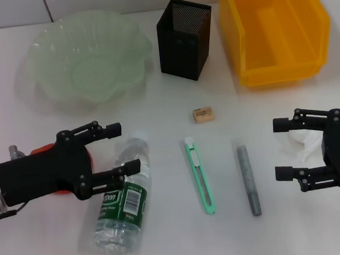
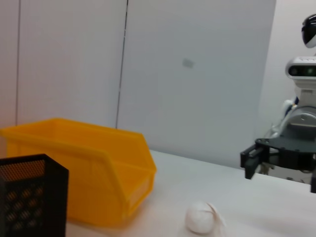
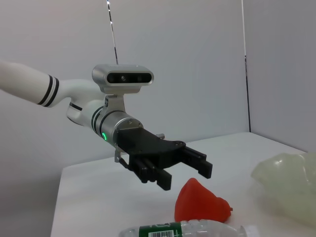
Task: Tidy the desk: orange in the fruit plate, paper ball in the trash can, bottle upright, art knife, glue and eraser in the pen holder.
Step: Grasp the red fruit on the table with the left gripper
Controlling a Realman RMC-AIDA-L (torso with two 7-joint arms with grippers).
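Observation:
My left gripper [image 1: 127, 148] is open at the desk's left, over the orange [image 1: 39, 150], which shows only as red slivers beside its body. In the right wrist view the gripper [image 3: 187, 170] hangs just above and behind the orange [image 3: 200, 202]. The bottle [image 1: 122, 198] lies on its side by the left fingertips. My right gripper [image 1: 277, 149] is open at the right, above the paper ball [image 1: 301, 145]. The art knife [image 1: 200, 176], glue [image 1: 248, 180] and eraser [image 1: 203, 114] lie mid-desk. The fruit plate [image 1: 87, 54], pen holder [image 1: 185, 38] and trash can [image 1: 275, 30] stand behind.
The left wrist view shows the trash can [image 2: 89, 173], the pen holder [image 2: 29, 197], the paper ball [image 2: 200, 217] on the white desk and my right gripper [image 2: 281, 168] farther off. The fruit plate [image 3: 291, 182] and the bottle [image 3: 182, 229] show in the right wrist view.

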